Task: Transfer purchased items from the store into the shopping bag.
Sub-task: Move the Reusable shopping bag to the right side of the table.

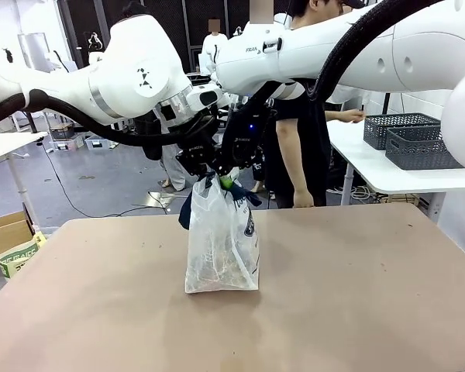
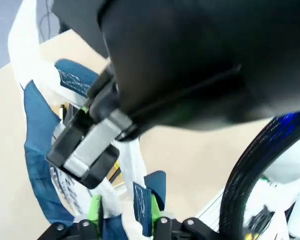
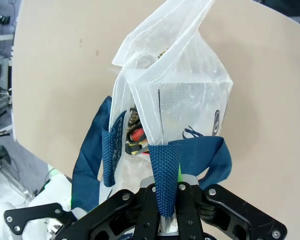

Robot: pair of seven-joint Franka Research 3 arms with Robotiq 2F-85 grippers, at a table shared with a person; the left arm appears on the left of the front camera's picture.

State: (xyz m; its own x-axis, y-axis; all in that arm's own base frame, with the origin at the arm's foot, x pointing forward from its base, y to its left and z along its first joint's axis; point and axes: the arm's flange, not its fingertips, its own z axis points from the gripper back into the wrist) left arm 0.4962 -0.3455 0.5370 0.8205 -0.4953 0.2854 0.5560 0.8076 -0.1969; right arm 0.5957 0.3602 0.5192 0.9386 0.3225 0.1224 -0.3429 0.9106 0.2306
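Note:
The shopping bag point(image 1: 221, 252) stands upright in the middle of the tan table, whitish and translucent, with navy straps drawn up above it. My right gripper point(image 1: 232, 177) is shut on one navy strap handle point(image 3: 165, 180) and the bag point(image 3: 182, 100) hangs below it. Several items show through the open top. My left gripper point(image 1: 203, 172) is right beside it at the bag's mouth. Its green pads point(image 2: 95, 212) stand apart, with the other navy strap point(image 2: 140, 202) and a fold of bag plastic between them. The strap lies against one pad.
A person point(image 1: 298, 147) stands at the far edge of the table point(image 1: 356, 310). Dark mesh baskets point(image 1: 409, 139) sit on a white table at the back right. A cardboard box point(image 1: 4, 232) stands off the left edge. The right arm's black body point(image 2: 190, 60) looms close over my left wrist.

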